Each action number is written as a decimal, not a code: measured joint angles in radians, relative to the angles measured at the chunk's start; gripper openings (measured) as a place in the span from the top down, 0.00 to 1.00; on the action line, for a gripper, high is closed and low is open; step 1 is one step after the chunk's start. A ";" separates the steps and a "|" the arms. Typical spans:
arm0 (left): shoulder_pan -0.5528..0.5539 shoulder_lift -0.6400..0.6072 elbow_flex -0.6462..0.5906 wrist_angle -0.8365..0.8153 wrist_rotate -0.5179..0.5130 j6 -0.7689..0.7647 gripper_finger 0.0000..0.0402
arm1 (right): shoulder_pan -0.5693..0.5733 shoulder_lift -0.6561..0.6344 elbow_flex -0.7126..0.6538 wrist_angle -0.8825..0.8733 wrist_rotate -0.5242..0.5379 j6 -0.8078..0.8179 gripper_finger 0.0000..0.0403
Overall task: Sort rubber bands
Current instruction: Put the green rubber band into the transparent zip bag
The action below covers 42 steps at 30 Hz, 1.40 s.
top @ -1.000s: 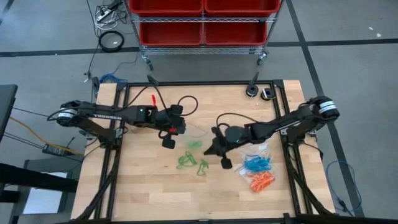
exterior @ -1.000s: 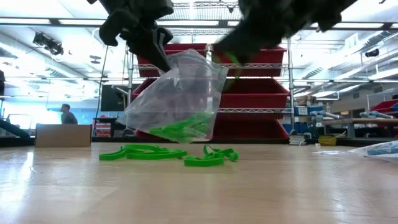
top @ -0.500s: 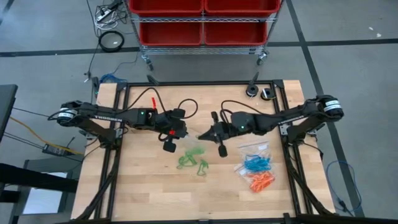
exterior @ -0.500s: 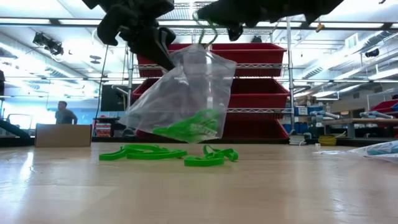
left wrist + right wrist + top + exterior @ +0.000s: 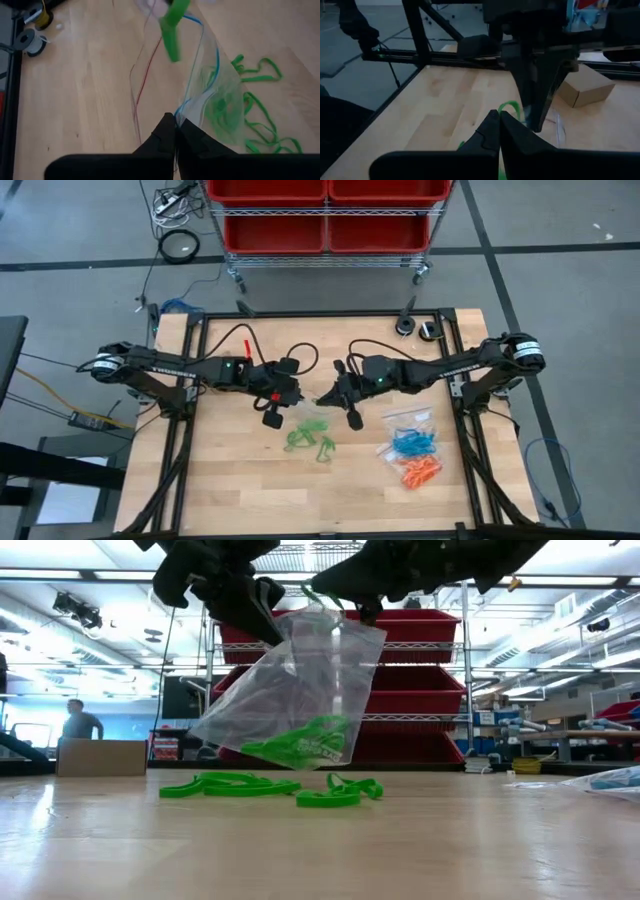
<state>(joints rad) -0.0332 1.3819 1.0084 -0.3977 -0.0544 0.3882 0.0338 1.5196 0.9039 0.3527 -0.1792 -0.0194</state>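
Mid-frame in the high view, the left gripper pinches the clear plastic bag aloft; the right gripper, clenched on a green rubber band, hovers at the bag's mouth (others lie below). Next: release inside.

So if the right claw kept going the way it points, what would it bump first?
Probably the clear bag held up by the left claw. The right claw, shut on a green band, points at the bag's mouth, though depth is unclear.

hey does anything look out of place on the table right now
Somewhat: a few green rubber bands lie loose on the table, below the clear bag that holds the other green ones. The left gripper holds that bag up; the right gripper brings another band.
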 joint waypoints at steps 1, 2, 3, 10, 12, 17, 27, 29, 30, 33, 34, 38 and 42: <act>-0.001 0.000 0.000 0.010 0.000 0.000 0.98 | 0.000 0.000 0.000 -0.007 0.001 0.005 1.00; -0.003 0.000 0.000 0.017 0.000 0.000 0.98 | -0.002 0.000 0.000 -0.022 0.008 0.013 1.00; -0.006 0.000 0.000 0.023 -0.001 0.000 0.98 | -0.005 0.000 0.000 -0.036 0.012 0.024 1.00; -0.022 0.000 0.000 0.041 -0.001 0.003 0.98 | -0.034 0.000 0.000 -0.092 0.013 0.107 1.00; -0.022 0.000 0.000 0.040 -0.003 0.004 0.98 | -0.039 0.000 0.000 -0.100 -0.015 0.118 0.99; -0.022 0.000 0.000 0.037 -0.023 0.020 0.98 | -0.040 0.000 0.000 -0.123 -0.053 0.128 0.94; -0.022 0.000 0.000 0.037 -0.046 0.027 0.98 | -0.028 -0.022 -0.001 -0.202 -0.044 0.149 0.75; -0.022 0.000 0.000 0.035 -0.047 0.027 0.98 | -0.026 -0.041 -0.001 -0.209 -0.022 0.128 0.73; -0.022 0.000 0.000 0.031 -0.048 0.027 0.98 | -0.022 -0.052 -0.001 -0.212 -0.007 0.113 0.72; -0.022 0.000 0.000 0.023 -0.063 0.027 0.98 | 0.000 -0.108 -0.001 -0.239 0.068 0.045 0.71; -0.022 0.000 0.001 0.020 -0.074 0.027 0.98 | 0.012 -0.130 0.000 -0.258 0.088 0.019 0.71; -0.022 0.000 0.001 0.004 -0.109 0.027 0.98 | 0.081 -0.188 0.001 -0.417 0.161 -0.032 0.71; -0.021 0.000 0.001 0.005 -0.111 0.027 0.98 | 0.144 -0.164 -0.042 -0.492 0.139 0.034 0.71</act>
<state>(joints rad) -0.0544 1.3819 1.0092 -0.3922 -0.1649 0.4149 0.1781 1.3558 0.8622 -0.1397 -0.0402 0.0150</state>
